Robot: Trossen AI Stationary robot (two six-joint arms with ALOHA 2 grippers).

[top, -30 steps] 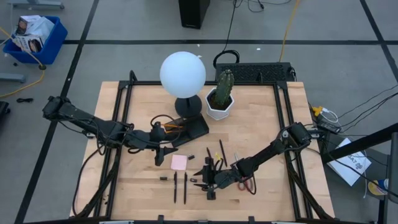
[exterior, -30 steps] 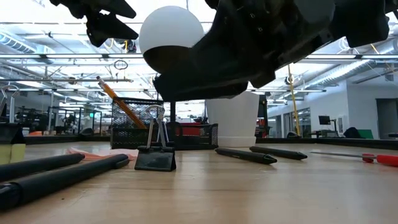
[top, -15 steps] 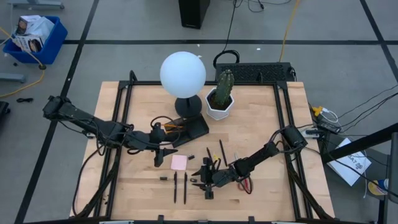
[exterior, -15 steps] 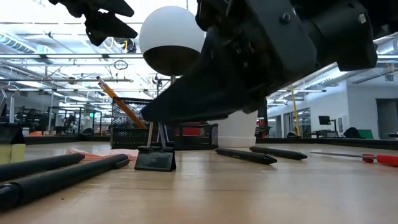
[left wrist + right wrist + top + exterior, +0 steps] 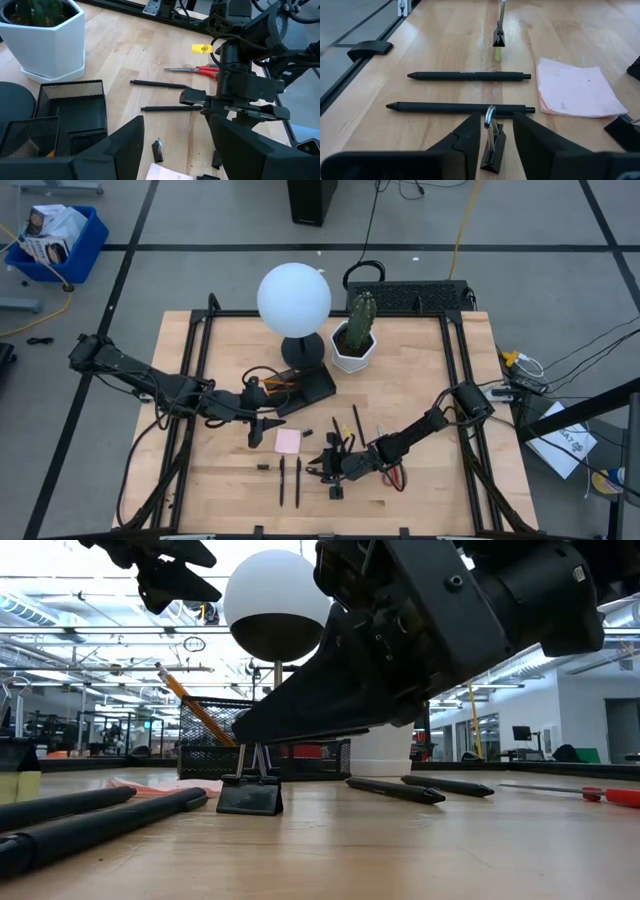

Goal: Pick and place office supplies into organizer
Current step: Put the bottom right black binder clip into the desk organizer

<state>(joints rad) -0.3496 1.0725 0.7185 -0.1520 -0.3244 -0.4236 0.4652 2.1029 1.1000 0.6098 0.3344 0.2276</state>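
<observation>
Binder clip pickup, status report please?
Right gripper jaws straddling the small black binder clip, not yet clamped. Left gripper open, empty, beside the black mesh organizer. Nothing blocking.

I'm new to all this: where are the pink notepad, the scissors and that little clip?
pink notepad (image 5: 580, 89), right wrist view, middle of top sheet.
scissors (image 5: 210, 70), left wrist view, red handle.
clip (image 5: 248, 796), low view, black body.

Binder clip: small, black, standing upright with wire handles up, between my right claw's fingers.
Pens: two slim black ones, lying parallel just ahead of that claw.
Sticky-note pad: pink, flat, beside the pens.
Organizer: black mesh tray by my left claw.
</observation>
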